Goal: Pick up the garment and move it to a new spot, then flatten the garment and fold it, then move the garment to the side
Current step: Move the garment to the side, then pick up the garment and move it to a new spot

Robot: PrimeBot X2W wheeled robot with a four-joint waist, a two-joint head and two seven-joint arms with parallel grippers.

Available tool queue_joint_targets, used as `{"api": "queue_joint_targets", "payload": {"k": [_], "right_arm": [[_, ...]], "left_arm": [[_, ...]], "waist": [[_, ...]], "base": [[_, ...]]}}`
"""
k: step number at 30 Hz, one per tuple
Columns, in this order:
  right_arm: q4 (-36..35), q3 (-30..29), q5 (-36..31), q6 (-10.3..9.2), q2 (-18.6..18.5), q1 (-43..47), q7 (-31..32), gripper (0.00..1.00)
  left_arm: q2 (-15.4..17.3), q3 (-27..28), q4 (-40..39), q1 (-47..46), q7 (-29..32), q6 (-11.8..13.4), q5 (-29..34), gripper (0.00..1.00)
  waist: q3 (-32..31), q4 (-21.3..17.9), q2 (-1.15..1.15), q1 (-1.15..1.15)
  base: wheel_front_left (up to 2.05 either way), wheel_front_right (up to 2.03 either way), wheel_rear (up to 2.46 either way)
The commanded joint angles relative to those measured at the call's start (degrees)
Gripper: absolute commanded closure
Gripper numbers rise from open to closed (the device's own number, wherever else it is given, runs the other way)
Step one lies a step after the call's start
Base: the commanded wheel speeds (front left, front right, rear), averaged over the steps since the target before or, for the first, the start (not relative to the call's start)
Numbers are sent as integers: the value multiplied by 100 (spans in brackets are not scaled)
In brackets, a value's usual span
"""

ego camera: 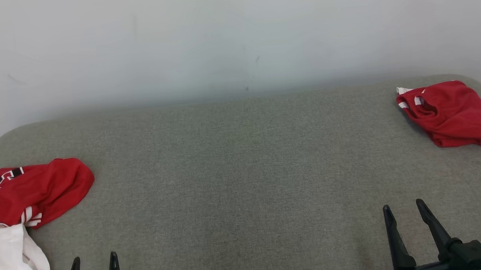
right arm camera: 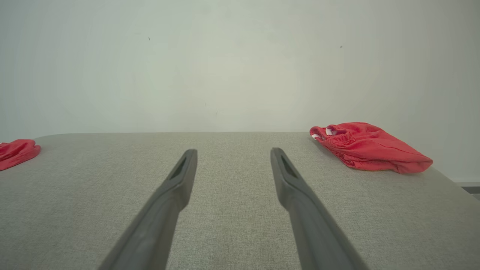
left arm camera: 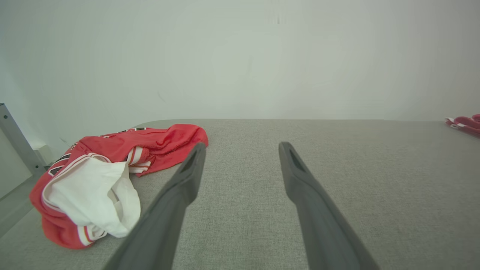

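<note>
A grey fabric-covered bench (ego camera: 243, 173) stands before a plain pale wall (ego camera: 232, 32), seen from the robot's head.

At about 8 o'clock on the bench lies the crumpled red jersey (ego camera: 34, 190). It is bunched in a loose heap, with its white lining turned out toward the near edge and striped trim and part of a printed number showing. At about 2 o'clock, near the far right corner and well apart from the jersey, a folded red garment (ego camera: 453, 114) lies in a compact bundle with white trim at its far end.

The left hand (ego camera: 94, 257) rises at 7 o'clock, just beside the jersey but apart from it. Its two dark fingers are spread wide with nothing between them. The right hand (ego camera: 402, 204) rises at 5 o'clock, also spread wide and empty, over bare bench, with the folded garment beyond it toward 1 o'clock.
</note>
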Motion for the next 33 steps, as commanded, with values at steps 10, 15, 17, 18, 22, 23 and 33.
{"api": "queue_joint_targets", "payload": {"k": [10,15,17,18,22,23,33], "right_arm": [[38,14,-233,-17,234,108,-26,0],[106,-21,-283,-17,264,100,-25,0],[133,-18,-315,-17,271,98,-26,0],[147,-16,-318,-17,274,94,-26,0],[177,1,-337,-17,283,70,-26,0],[184,5,-339,-17,287,67,-26,0],[251,-25,-346,-17,301,79,-26,0]], "left_arm": [[104,-103,319,88,-17,-36,89,0],[184,-102,373,82,51,-37,36,0],[188,-99,366,72,80,-33,-4,0],[206,-91,367,74,93,-33,-21,0],[223,-69,366,94,111,-17,-48,0],[223,-63,366,110,114,-10,-56,0],[245,-107,341,113,111,17,-120,0]], "waist": [[-120,-68,0,0],[-154,-59,0,0],[-155,-48,0,0],[-153,-45,0,0],[-145,-46,0,0],[-142,-49,0,0],[-121,-48,0,0]], "base": [[0,0,0],[0,0,0],[0,0,0],[0,0,0],[0,0,0],[0,0,0],[0,0,0]]}}
